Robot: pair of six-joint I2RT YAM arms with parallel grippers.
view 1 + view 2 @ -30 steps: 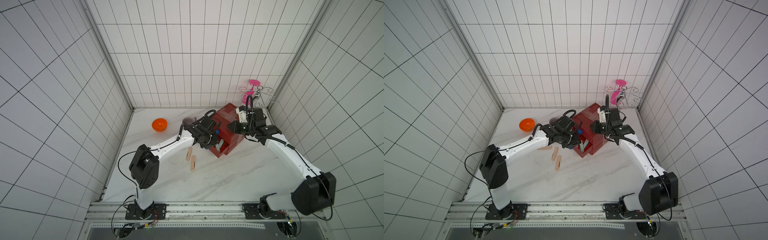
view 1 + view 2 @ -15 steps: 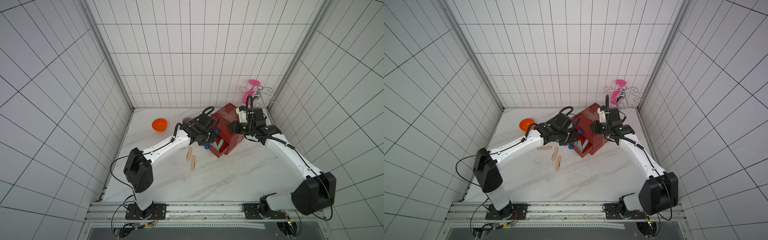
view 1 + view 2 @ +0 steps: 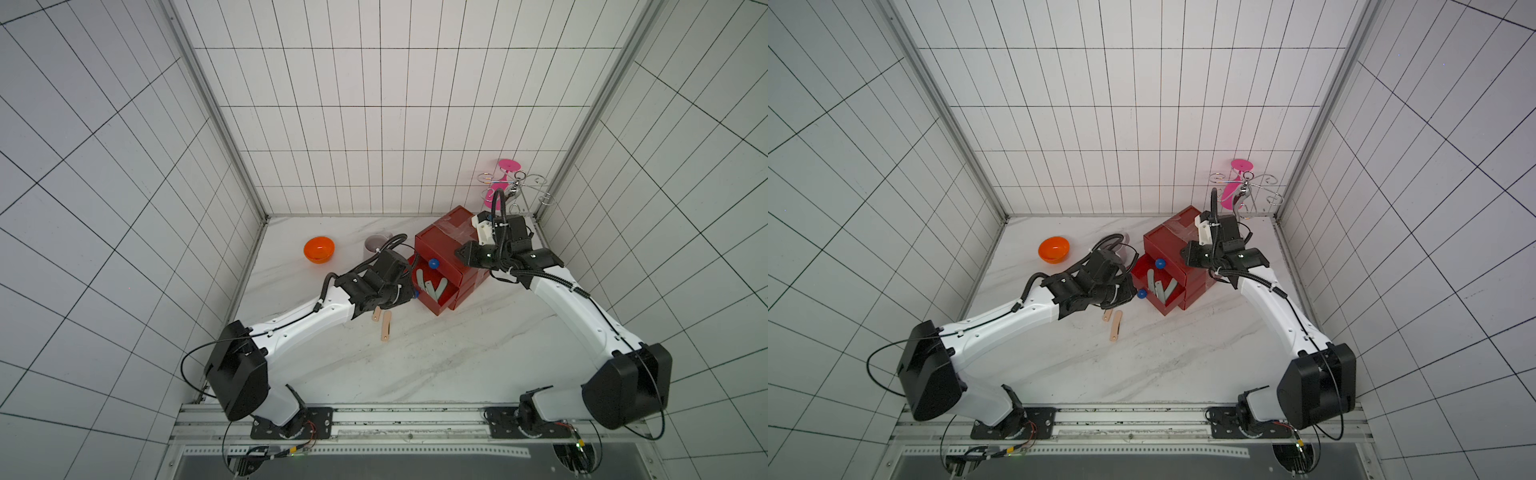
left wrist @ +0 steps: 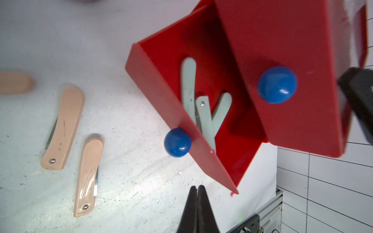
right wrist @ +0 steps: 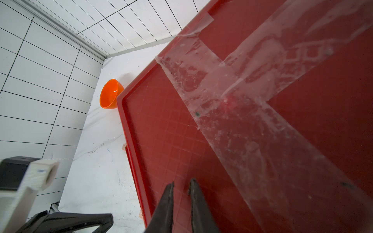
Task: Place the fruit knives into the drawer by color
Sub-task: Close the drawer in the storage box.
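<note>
Right now the red drawer chest (image 3: 451,245) stands toward the back of the table (image 3: 415,365), and the drawer (image 4: 161,86) under its top one is pulled out. Three pale grey-green fruit knives (image 4: 203,113) lie crossed inside that drawer. A peach-pink knife (image 4: 64,127) lies on the table beside it, a second (image 4: 87,175) just beside that, and a third (image 4: 14,82) blurred at the edge of the left wrist view. The left hand (image 4: 197,190) hovers just in front of the open drawer, near its blue knob (image 4: 177,142), fingers pressed together and holding nothing. The right hand (image 5: 180,187) sits over the chest's top, beside the clear tape (image 5: 232,100), fingers a narrow gap apart with nothing between them
</note>
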